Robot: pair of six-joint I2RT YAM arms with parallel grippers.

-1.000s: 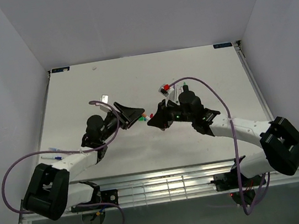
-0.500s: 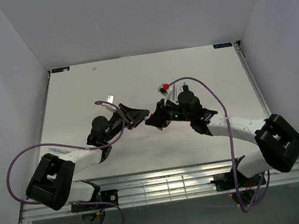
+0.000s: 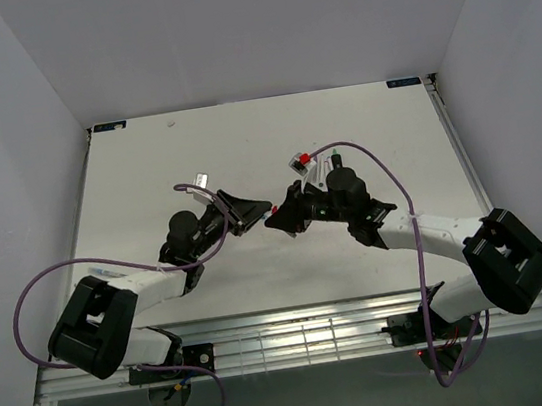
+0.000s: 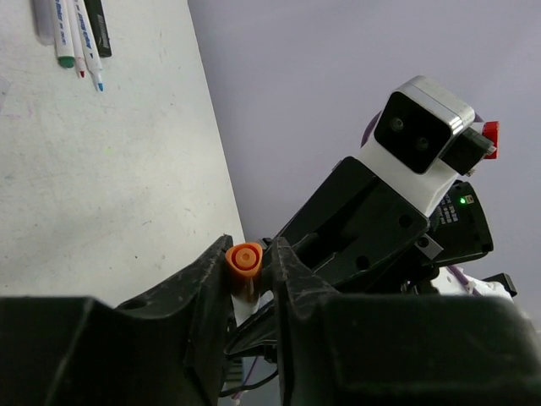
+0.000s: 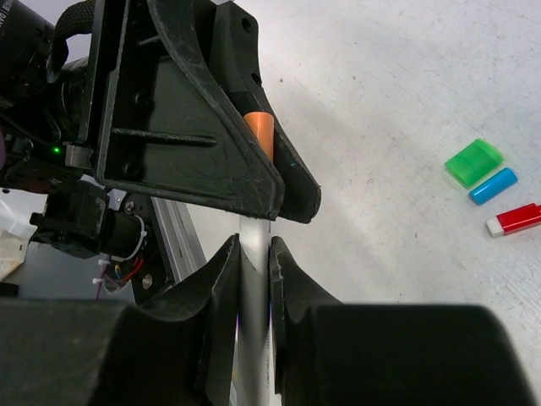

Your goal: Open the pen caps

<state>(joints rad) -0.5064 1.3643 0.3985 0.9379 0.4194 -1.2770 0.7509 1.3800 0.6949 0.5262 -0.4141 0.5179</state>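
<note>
bench [image 3: 145, 170]: pale, lightly scuffed; your two arms reach in from its near edge and meet over the middle.
left arm [image 3: 132, 288]: angled up and to the right, nose toward the other arm.
right arm [image 3: 436, 230]: angled up and to the left, a purple cable looping over it.
left end effector [image 4: 250, 269]: you have its fingers on both sides of the orange cap, not clamped on it.
right end effector [image 5: 252, 254]: fingers drawn together on the pen barrel, gripping it just short of the cap.
spare pens [image 4: 61, 25]: a small row lying side by side on the bench, well away from the grip, with green, red and blue tips; a black marker lies beside them.
pen barrel [image 5: 253, 321]: pale grey, held off the bench, running straight from your right fingers into the left ones.
green cap [image 5: 474, 161]: loose on the bench.
blue cap [image 5: 493, 185]: touching the green one.
red-and-white cap [image 5: 514, 219]: just beside the blue.
orange cap [image 4: 246, 256]: on the barrel's end, its round end face toward your left wrist camera.
</note>
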